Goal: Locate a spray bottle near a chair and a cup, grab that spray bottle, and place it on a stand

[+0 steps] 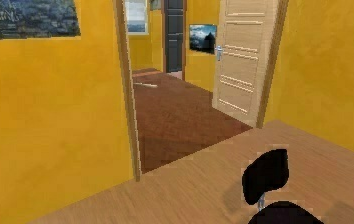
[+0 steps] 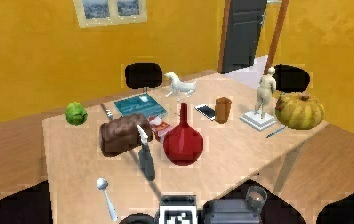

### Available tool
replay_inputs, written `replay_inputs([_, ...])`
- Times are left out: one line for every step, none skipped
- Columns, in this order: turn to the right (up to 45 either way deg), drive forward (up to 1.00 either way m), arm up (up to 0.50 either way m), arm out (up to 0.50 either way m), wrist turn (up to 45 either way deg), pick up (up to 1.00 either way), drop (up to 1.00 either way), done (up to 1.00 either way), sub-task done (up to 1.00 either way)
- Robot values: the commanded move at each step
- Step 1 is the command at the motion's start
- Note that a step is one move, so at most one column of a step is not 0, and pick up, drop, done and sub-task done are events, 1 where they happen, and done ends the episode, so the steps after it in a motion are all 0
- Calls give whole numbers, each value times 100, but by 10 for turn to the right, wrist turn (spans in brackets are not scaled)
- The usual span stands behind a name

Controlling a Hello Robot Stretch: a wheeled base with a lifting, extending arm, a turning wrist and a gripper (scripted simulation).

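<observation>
Yellow walls on every side in the forward view, broken by a doorway onto a brown-floored passage; cream panelled door standing open at the doorway's right; black chair at the bottom right on pale wooden floor.

In the arm side view, a broad wooden table crowded with things, with dark far chairs drawn up along its far side; orange pumpkin at the right end; red vase near the middle front; brown bag just left of the vase; pale statue of a figure on a white base beside the pumpkin; teal book lying flat farther back; white horse figure behind the book; green ball toward the left; brown cup between vase and statue, with a flat phone just beside it.

Knife with a dark grey handle lying on the table between bag and vase, near the front edge.

Gripper at the bottom edge, right of a white marked square; far end hard to make out against the things on the tabletop; cannot tell how the jaws stand, nor whether anything is held.
</observation>
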Motion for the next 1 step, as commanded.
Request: replay_inputs([0, 0, 0, 26, 0, 0, 0, 0, 0])
